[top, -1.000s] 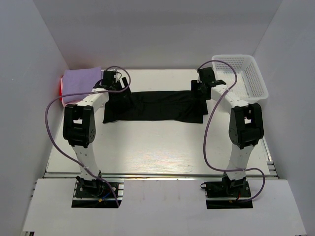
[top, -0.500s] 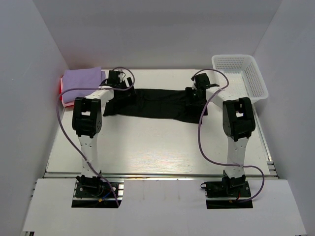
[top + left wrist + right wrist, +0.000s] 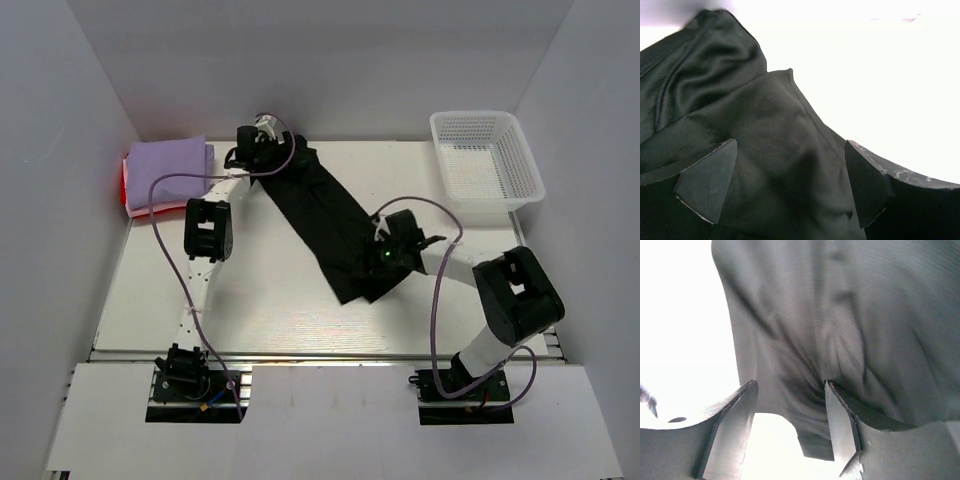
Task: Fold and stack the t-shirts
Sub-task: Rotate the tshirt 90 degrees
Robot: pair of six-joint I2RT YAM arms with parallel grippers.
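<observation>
The black t-shirt (image 3: 320,215) lies as a long folded strip, slanting from the far left-centre of the table toward the near middle. My left gripper (image 3: 280,150) hovers over its far end, jaws wide open, with dark cloth (image 3: 765,125) spread below and between the fingers (image 3: 707,182). My right gripper (image 3: 375,262) sits at the strip's near end. In the right wrist view its jaws stand apart over the shirt's edge (image 3: 840,315), and wrinkles gather at the right finger (image 3: 840,430), which presses into the cloth. The lavender t-shirt (image 3: 168,160) lies folded on the red-pink one (image 3: 125,182) at far left.
A white mesh basket (image 3: 475,116) stands at the far right corner. Grey walls close in the table on three sides. Purple cables loop from both arms over the table.
The black strip has swung from lying across the table to a diagonal. My right gripper came toward the near middle with its end; my left gripper moved to the far end.
</observation>
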